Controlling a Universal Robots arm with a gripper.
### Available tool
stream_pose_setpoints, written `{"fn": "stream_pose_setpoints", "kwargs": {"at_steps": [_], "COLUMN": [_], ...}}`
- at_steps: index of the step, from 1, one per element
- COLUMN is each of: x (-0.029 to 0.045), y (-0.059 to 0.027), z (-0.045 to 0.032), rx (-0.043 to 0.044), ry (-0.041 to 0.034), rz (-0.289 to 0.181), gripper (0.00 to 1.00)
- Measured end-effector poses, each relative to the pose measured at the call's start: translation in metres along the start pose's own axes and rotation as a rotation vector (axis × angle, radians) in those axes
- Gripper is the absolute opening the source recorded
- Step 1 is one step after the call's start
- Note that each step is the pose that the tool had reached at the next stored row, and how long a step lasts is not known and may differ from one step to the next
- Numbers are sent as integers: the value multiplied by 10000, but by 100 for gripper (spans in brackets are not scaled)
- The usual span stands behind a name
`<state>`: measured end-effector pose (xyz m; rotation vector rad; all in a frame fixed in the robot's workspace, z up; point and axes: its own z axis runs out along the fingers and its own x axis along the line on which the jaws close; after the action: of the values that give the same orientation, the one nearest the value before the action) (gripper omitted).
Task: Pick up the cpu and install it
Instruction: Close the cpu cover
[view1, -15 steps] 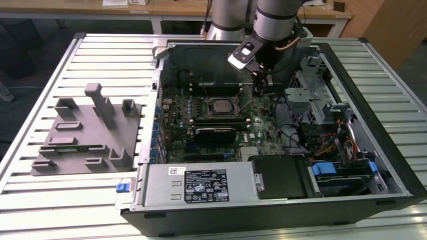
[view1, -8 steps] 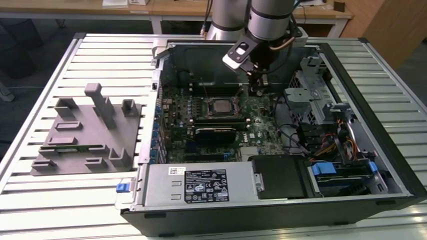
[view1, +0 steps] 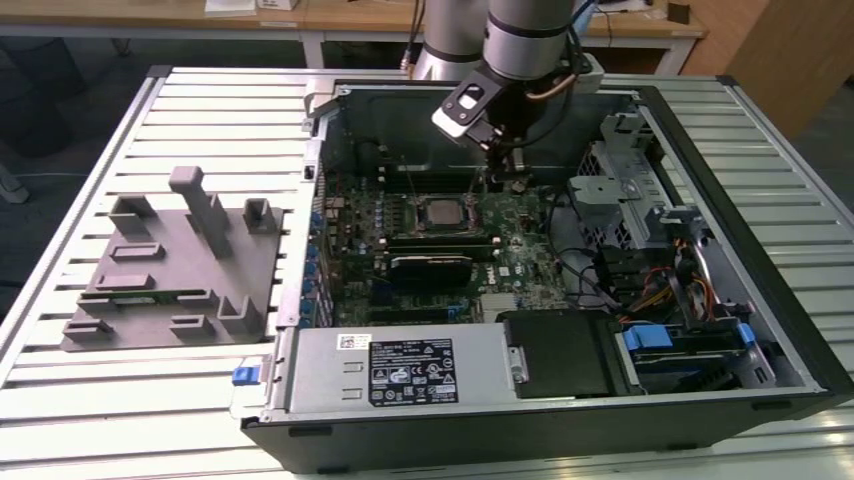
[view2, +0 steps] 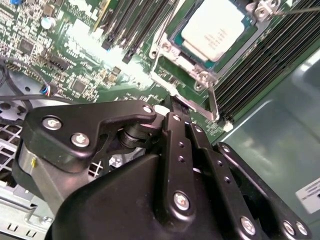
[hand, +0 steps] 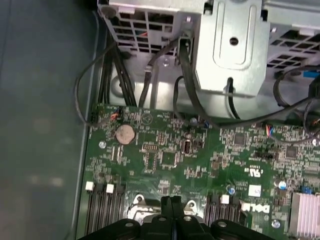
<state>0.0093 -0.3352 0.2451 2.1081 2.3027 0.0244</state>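
Silvery cpu (view2: 212, 27) in socket (view2: 200, 76), second wrist view

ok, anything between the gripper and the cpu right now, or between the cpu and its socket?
The socket's metal lever is between the gripper and the cpu; nothing visible between the cpu and its socket. The cpu already sits in the socket on the motherboard, its metal top bare. The gripper hangs just beside the socket frame, shut and holding nothing, with that lever between it and the cpu.

Silvery-grey cpu (view2: 212, 27), green motherboard (hand: 190, 160)

light: bright, even | glare: cpu (view2: 214, 27) top | shadows: soft
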Motion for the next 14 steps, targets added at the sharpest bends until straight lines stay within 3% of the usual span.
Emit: {"fn": "stream_pose_setpoints", "kwargs": {"at_steps": [14], "x": [29], "y": [-225], "z": [4], "rx": [0], "ry": [0], "rz": [1], "gripper": [11]}}
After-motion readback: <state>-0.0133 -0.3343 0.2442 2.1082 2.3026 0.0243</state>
